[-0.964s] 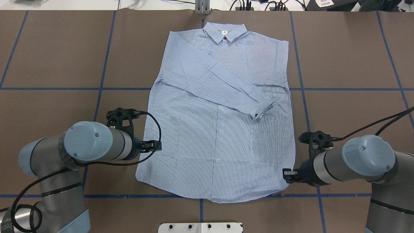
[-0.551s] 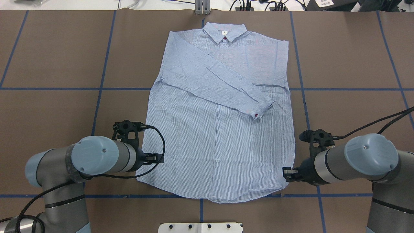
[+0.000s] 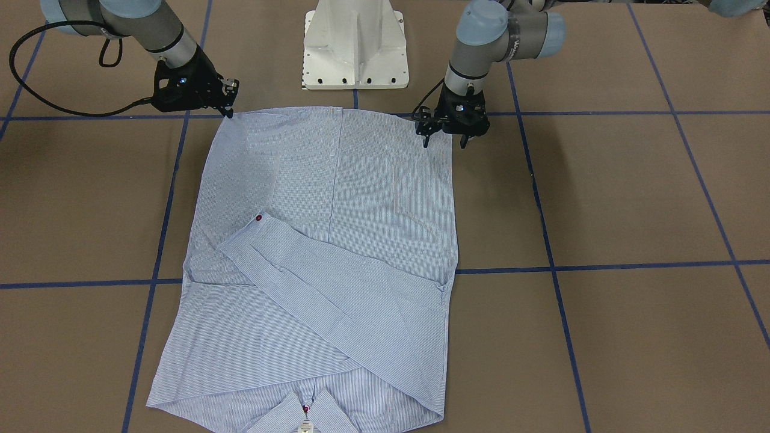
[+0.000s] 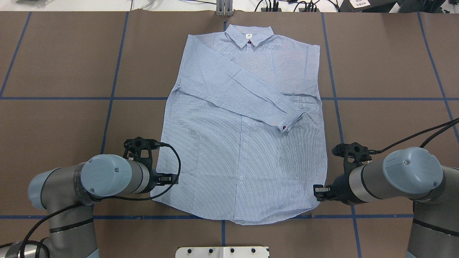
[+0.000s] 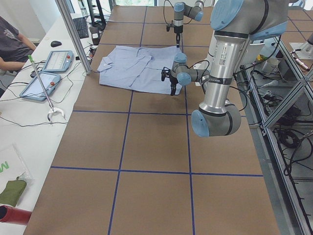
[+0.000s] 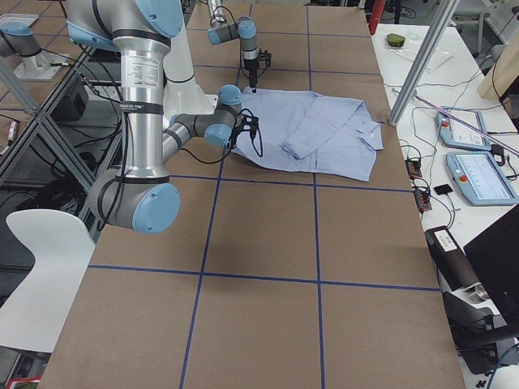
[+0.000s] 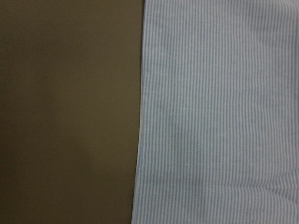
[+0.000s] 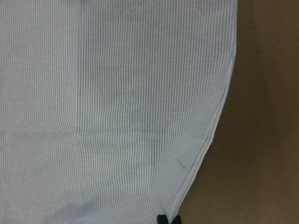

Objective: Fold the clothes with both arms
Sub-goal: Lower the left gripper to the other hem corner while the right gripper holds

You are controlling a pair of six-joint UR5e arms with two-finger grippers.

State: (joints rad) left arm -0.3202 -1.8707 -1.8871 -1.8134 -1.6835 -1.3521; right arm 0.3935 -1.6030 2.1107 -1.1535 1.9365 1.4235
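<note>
The light-blue striped shirt (image 4: 244, 161) lies flat on the brown table, collar (image 4: 249, 35) at the far side and hem nearest me. One sleeve (image 4: 247, 96) is folded diagonally across its body. My left gripper (image 3: 445, 140) points down at the shirt's left hem corner, open, with its fingers straddling the cloth edge. No finger shows in the left wrist view, only that edge of the shirt (image 7: 215, 112). My right gripper (image 3: 228, 112) is at the right hem corner and appears shut on the shirt. A dark fingertip (image 8: 162, 219) meets the hem edge there.
The white pedestal base (image 3: 355, 48) stands just behind the hem. Blue tape lines (image 4: 57, 98) cross the brown table cover. In the exterior left view, a side table holds tablets (image 5: 58, 61).
My left arm has slid along the shirt's left edge toward the hem corner, closer to my base. The right arm and the shirt have stayed almost still.
</note>
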